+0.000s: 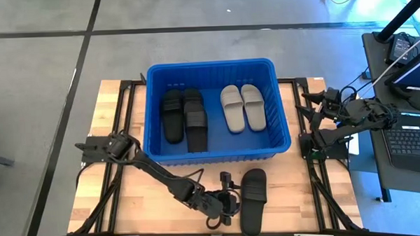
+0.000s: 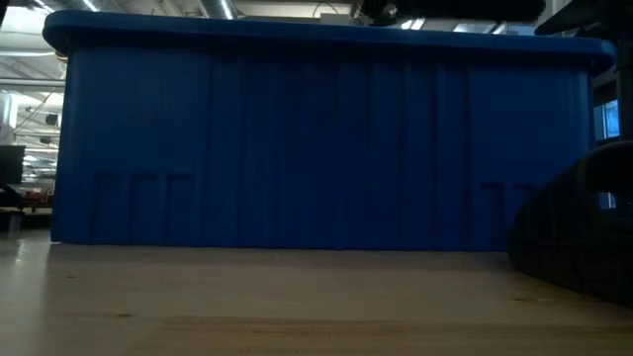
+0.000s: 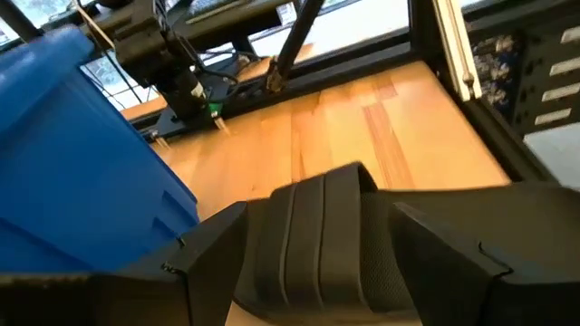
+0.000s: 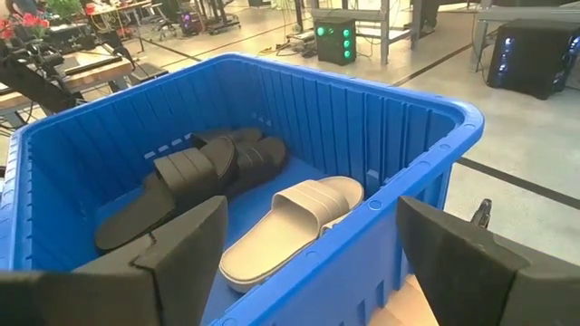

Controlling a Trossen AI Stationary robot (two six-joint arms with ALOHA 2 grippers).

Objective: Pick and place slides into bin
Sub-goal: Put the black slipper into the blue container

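While the right gripper (image 1: 309, 109) waits spread open beside the bin's right wall, the left gripper (image 1: 230, 201) hovers over the wooden table (image 1: 136, 198) in front of the large blue ribbed plastic bin (image 1: 284, 133), fingers spread wide on either side of one matte black open-toe slide sandal (image 1: 254, 199) — not closed on it. Inside the bin lie three black slides (image 1: 184, 117), one resting on another, and two light grey slides (image 1: 242, 107) — the grey pair flat on the floor.
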